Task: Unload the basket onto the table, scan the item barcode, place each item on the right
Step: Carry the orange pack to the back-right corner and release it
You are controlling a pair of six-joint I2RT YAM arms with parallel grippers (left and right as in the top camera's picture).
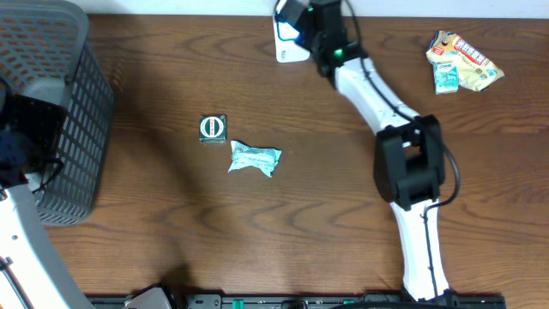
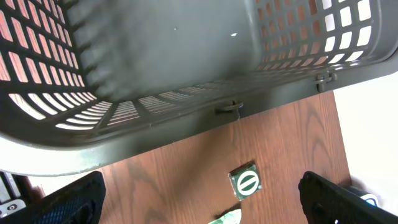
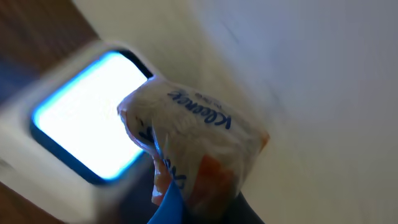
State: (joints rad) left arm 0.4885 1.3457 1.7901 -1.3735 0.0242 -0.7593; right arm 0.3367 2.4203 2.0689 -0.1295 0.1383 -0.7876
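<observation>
Grey mesh basket (image 1: 60,112) near wide-spread left fingers (image 2: 62,202); right fingers (image 1: 292,17) seemingly pinch a tissue pack (image 3: 193,143).

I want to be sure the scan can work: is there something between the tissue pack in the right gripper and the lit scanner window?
Nothing visible stands between them. In the right wrist view the Kleenex tissue pack is directly in front of the glowing scanner window and overlaps its edge, with no other object there.
</observation>
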